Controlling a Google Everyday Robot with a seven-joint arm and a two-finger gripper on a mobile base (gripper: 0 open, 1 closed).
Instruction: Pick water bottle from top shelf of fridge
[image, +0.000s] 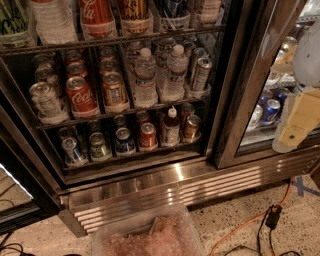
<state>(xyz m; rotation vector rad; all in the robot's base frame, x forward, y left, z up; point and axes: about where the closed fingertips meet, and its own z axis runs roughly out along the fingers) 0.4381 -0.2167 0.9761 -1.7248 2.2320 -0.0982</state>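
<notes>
The fridge (200, 186) stands in front of me with its left side open. The water bottle (52, 20), large, clear and ribbed, stands at the left of the top shelf (150, 35), its cap cut off by the frame's top edge. A red Coca-Cola can (97, 17) stands right of it. My gripper (295, 127), cream-coloured, hangs at the far right in front of the right glass door, well to the right of and below the water bottle and apart from it.
Two slim clear bottles (146, 77) and soda cans (80, 96) fill the lower racks. The dark door frame (240, 90) divides the two sides. A clear plastic bin (150, 235) sits on the floor by the base panel. An orange cable (245, 227) runs across the floor.
</notes>
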